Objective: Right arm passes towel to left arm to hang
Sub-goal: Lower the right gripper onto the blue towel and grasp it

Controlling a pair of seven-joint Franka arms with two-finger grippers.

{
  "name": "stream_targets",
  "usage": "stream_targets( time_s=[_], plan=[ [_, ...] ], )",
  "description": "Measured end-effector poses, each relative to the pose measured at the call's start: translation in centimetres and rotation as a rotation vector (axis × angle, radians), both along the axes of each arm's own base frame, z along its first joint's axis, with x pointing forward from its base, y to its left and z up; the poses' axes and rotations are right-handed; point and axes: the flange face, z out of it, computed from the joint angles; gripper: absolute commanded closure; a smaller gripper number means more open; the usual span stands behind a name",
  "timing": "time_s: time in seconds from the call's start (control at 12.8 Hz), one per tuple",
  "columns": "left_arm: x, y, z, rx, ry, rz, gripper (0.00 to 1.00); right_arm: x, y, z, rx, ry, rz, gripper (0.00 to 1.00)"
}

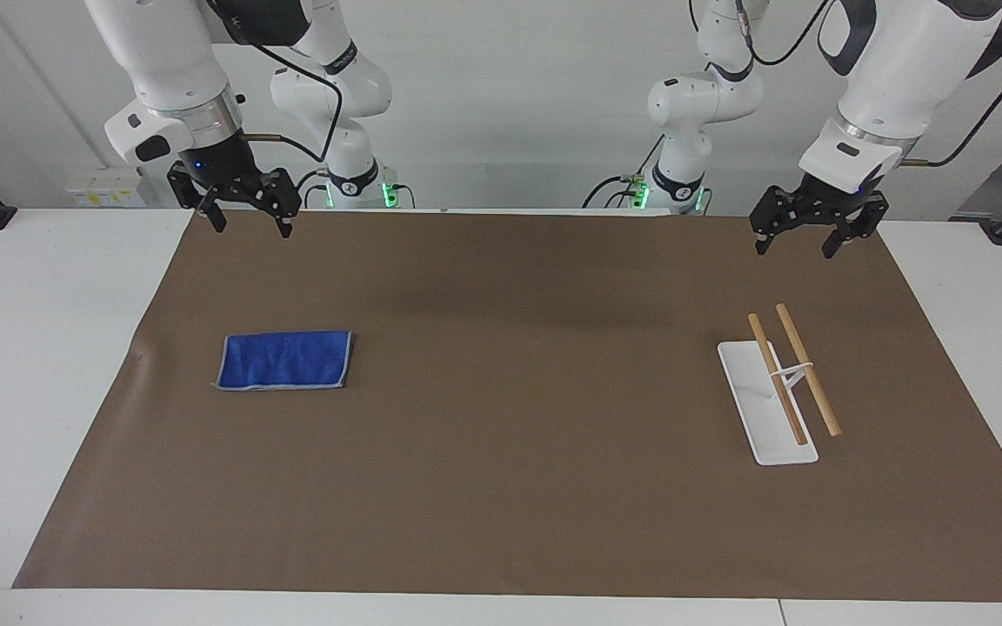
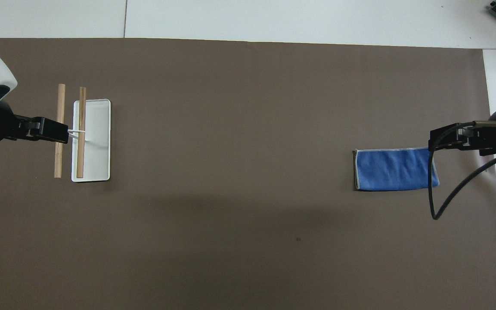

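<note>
Hanging raised with jaws spread, right gripper [image 1: 249, 215] is near the flat towel and left gripper [image 1: 805, 236] near the rack.

the towel [image 1: 284, 360] lies flat on the mat [image 1: 501, 487] at centre left of the facing frame; the rack [image 1: 781, 387] with its two rods stands on the mat at centre right, well apart from it; both are reversed in the overhead frame
</note>
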Motion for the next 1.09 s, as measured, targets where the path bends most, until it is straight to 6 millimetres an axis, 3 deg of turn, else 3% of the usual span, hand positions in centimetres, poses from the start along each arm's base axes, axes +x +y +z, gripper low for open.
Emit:
stream_targets(
  time_s=[1.09],
  plan=[
    [0.0,-0.2,0.0,0.000,0.000,-0.006,0.00,0.0,-1.0,0.0,0.000,-0.001,-0.019,0.00]
  ],
)
